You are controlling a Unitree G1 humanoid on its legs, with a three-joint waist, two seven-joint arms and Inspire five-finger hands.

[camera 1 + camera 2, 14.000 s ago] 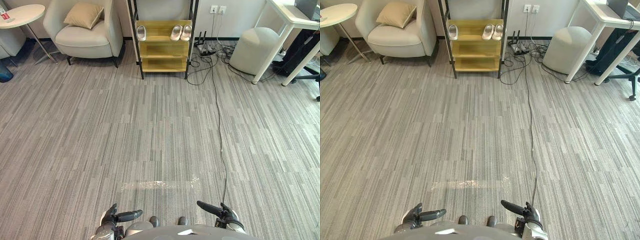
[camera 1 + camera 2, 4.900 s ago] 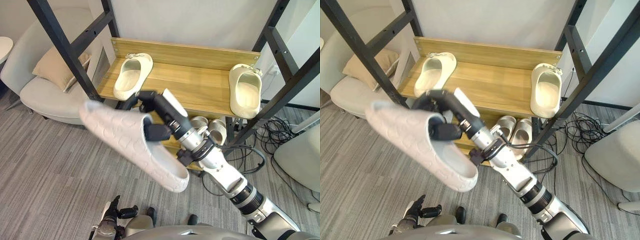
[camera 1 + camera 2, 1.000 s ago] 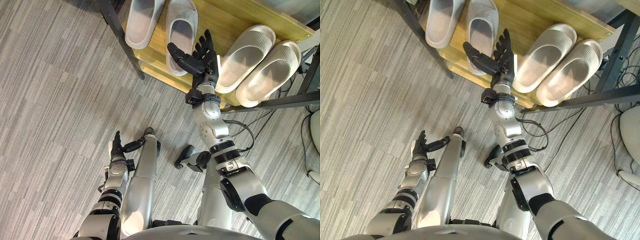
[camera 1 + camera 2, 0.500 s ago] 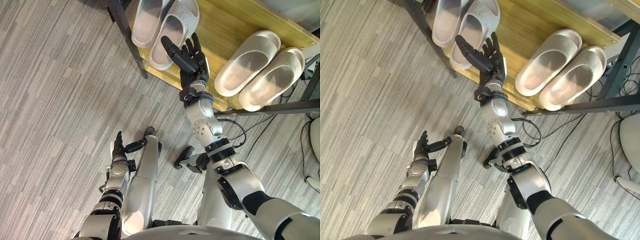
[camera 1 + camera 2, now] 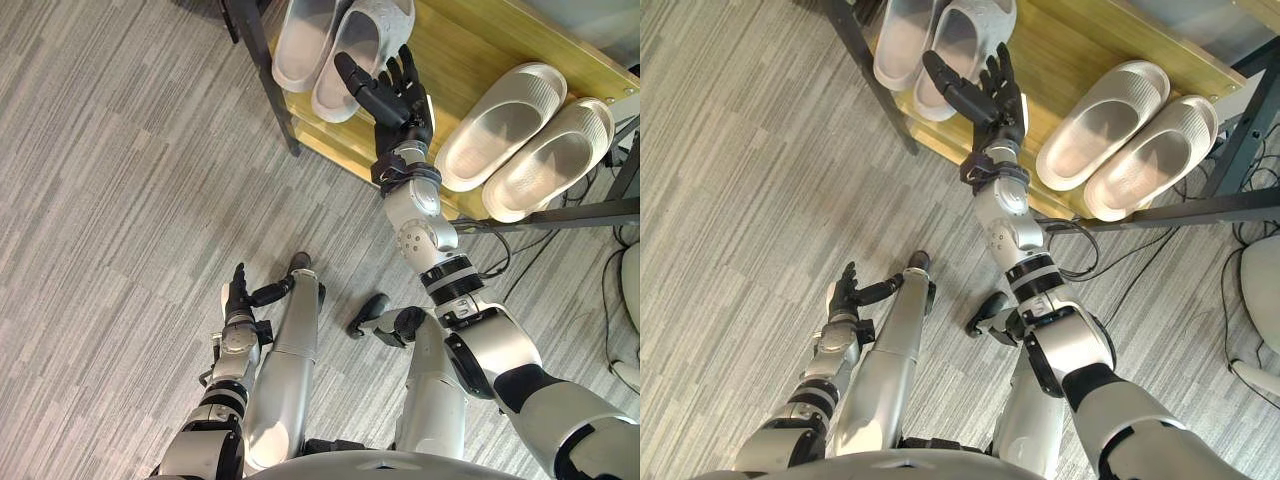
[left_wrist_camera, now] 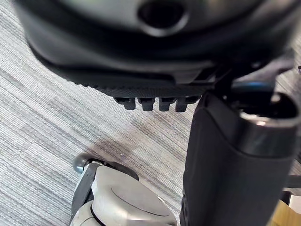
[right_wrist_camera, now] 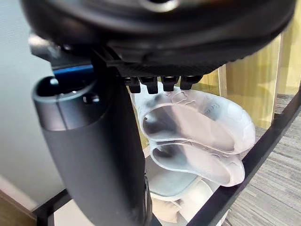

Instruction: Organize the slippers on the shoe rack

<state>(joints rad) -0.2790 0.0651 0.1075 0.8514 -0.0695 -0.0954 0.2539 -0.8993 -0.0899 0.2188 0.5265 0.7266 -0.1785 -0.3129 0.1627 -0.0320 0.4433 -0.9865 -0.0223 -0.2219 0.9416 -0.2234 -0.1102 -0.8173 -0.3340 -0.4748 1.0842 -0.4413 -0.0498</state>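
The right hand (image 5: 396, 98), wide and empty, hovers at the shelf (image 5: 452, 38) front edge beside grey slippers (image 5: 300, 42); beige slippers (image 5: 500, 125) lie apart; left hand (image 5: 238, 296) hangs relaxed.

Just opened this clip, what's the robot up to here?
The robot stands over a shoe rack. Its right hand is open at the near end of a pale grey pair on the wooden shelf, holding nothing. A cream pair lies further right on the same shelf. The left hand hangs open by its side.
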